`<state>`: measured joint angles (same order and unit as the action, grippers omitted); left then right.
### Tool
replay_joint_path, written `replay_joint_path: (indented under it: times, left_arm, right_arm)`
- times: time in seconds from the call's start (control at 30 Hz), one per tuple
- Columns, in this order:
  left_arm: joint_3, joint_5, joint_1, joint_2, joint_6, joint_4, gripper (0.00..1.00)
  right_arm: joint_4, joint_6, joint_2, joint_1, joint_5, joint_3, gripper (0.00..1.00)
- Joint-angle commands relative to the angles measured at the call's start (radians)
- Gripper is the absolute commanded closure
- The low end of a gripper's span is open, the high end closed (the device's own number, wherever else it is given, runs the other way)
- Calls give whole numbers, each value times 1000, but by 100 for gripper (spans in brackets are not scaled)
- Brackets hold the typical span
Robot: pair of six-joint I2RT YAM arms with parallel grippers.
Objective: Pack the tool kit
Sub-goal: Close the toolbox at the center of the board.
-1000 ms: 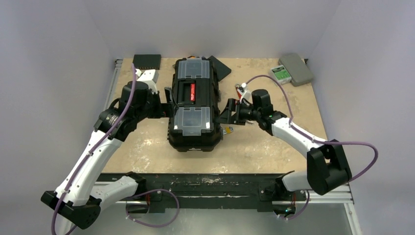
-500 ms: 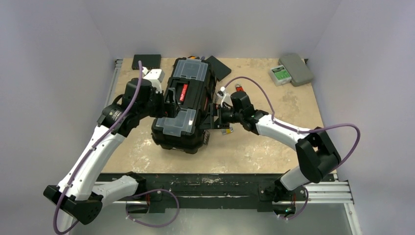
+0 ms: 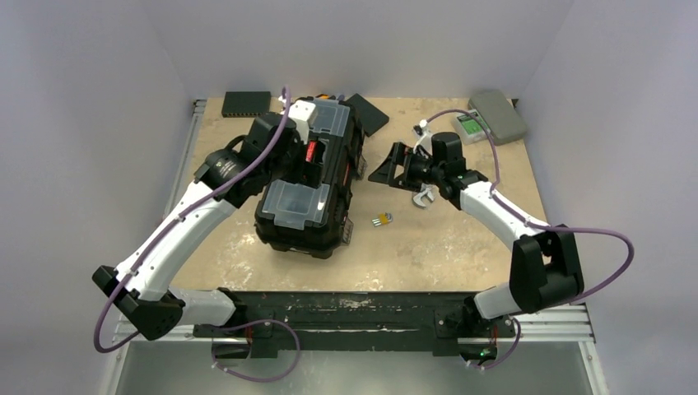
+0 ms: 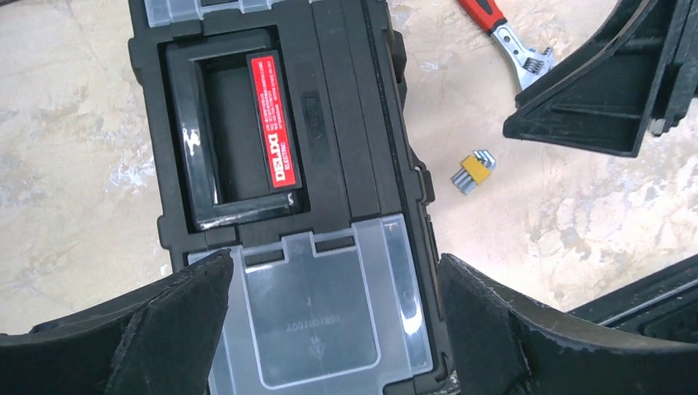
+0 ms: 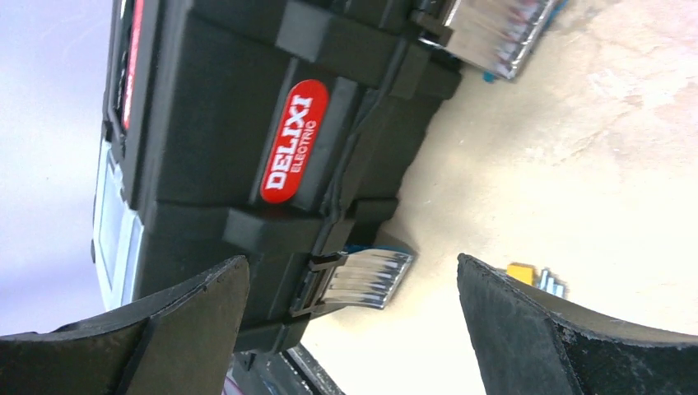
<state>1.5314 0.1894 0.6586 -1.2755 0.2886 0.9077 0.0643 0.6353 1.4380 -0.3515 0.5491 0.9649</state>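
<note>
Two open grippers at a closed toolbox

One black toolbox (image 3: 306,193) on tan table (image 3: 461,247), left of centre, lid shut, long axis skewed. On lid: recessed handle (image 4: 197,140) with red label, plus clear-lidded compartment (image 4: 317,313) at each end. Left gripper (image 4: 333,263) above lid, fingers (image 4: 177,321) spread wide, nothing pinched, one clear compartment framed between them. Right gripper (image 5: 352,265) off toolbox's right side, aimed at side wall with red oval logo (image 5: 294,140), jaws equally wide, empty, clear of box. Two metal latches (image 5: 366,280) on that side (fastened or not, cannot tell). Loose on table right of toolbox: yellow hex-key set (image 3: 382,219), red-handled wrench (image 4: 510,49). Far-left corner: small flat black box (image 3: 247,102). Far-right corner: grey case (image 3: 502,115), green-labelled device (image 3: 471,123) just beside it.
</note>
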Motion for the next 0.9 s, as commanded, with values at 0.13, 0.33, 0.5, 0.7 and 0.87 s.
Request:
replay_joint_path:
  times: [0.13, 0.33, 0.5, 0.7, 0.87]
  left_arm:
    - [83, 93, 30, -114, -35, -35, 8]
    - [131, 165, 44, -210, -3, -40, 3]
    - [193, 184, 45, -310, -25, -27, 0]
    - [232, 125, 44, -390, -34, -19, 0]
    - [235, 46, 44, -433, -26, -36, 0]
  right_arm:
    - [-58, 63, 102, 128, 59, 15, 13]
    - [-94, 99, 191, 161, 15, 46, 19]
    - [-105, 97, 251, 162, -15, 82, 19]
    - [-110, 89, 316, 162, -38, 113, 18]
    - [-80, 71, 397, 163, -52, 178, 21]
